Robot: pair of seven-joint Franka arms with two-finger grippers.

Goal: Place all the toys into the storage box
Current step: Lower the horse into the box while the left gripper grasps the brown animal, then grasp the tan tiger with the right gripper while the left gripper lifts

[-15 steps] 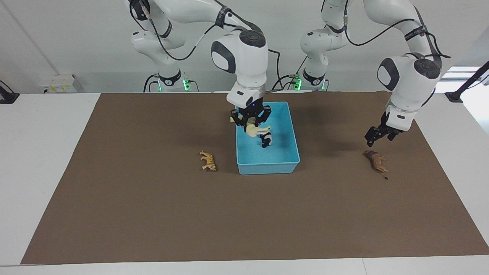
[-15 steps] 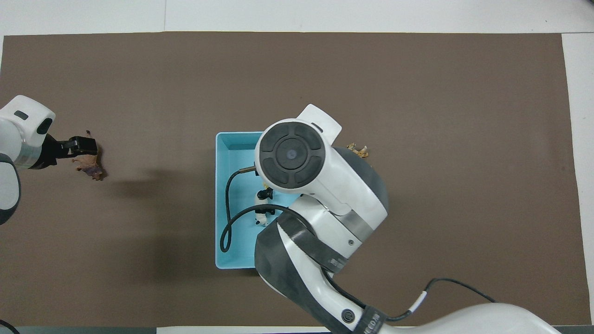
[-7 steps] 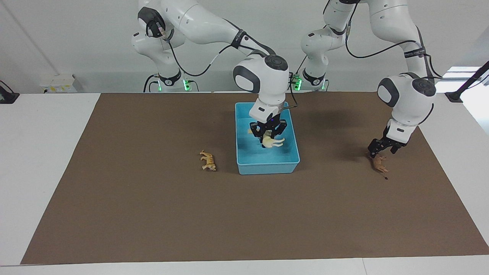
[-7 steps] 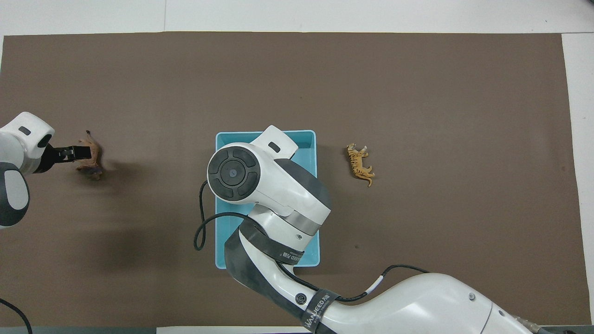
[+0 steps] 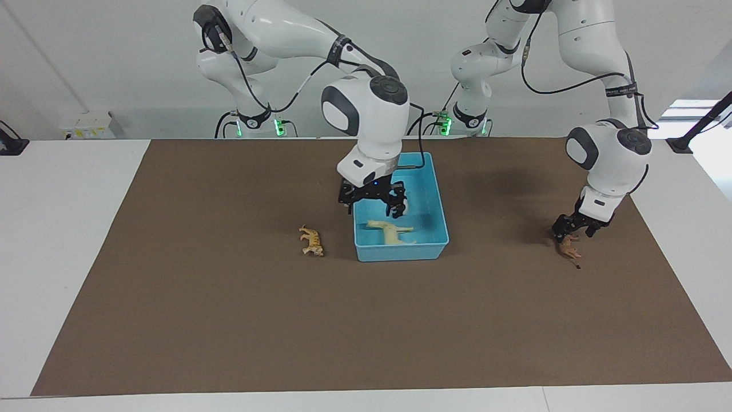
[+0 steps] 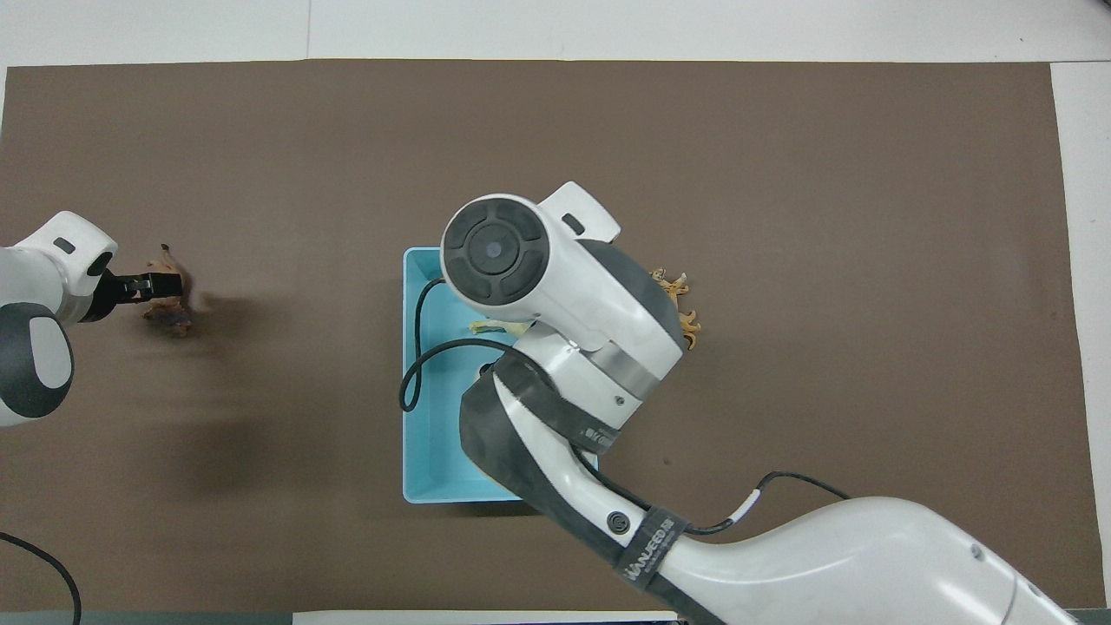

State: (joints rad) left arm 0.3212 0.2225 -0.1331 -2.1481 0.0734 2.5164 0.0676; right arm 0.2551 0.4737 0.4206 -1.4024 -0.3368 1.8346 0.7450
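our right gripper (image 5: 372,201) fingers spread, empty over light blue plastic storage box (image 5: 434,229), pale cream horse figurine (image 5: 389,231) inside; left gripper (image 5: 570,229) at brown lion figurine (image 5: 569,248), grip unclear.

Cream horse (image 5: 390,231) on its side in blue storage box (image 5: 430,243); tiger (image 5: 311,241) beside it; lion (image 5: 568,248) seemingly flat.

Cream horse (image 5: 390,231) released, now lying in storage box (image 5: 437,243); right gripper (image 5: 372,201) open, empty.
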